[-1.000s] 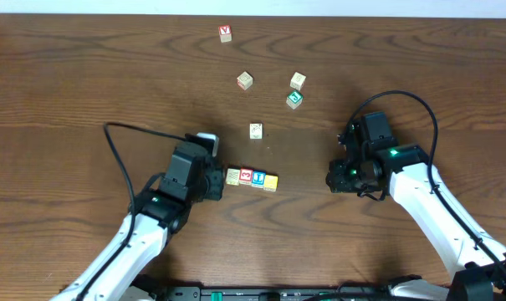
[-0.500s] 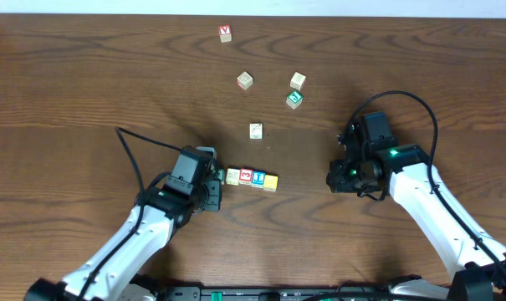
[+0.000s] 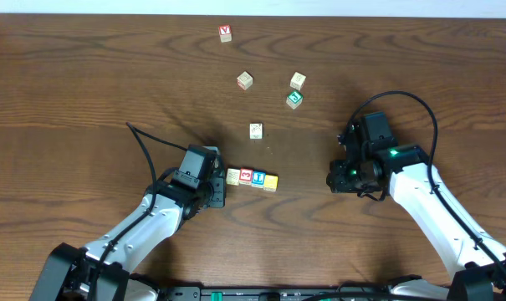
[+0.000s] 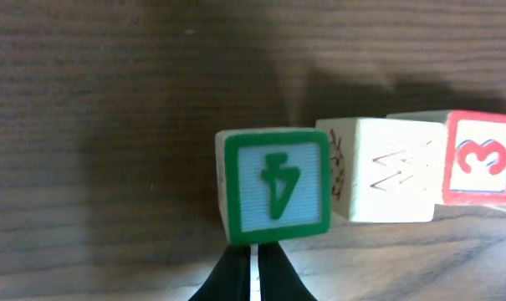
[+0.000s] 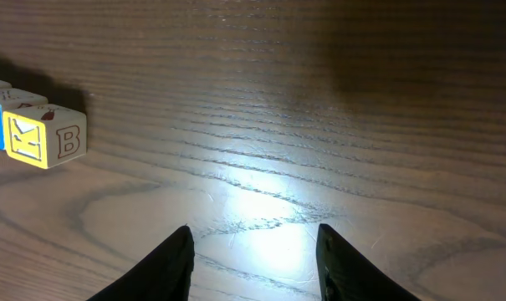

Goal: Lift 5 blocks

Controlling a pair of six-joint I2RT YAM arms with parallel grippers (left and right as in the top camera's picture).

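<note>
While left jaws sit closed, green block (image 4: 276, 186) beside cream block (image 4: 386, 171)

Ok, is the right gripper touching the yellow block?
Apart. The right wrist view shows the yellow block far left of the right gripper, with bare table between them.

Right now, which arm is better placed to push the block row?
Left: the left gripper, shut, sits right at the green block; the right gripper hangs open, apart from the yellow block.
</note>
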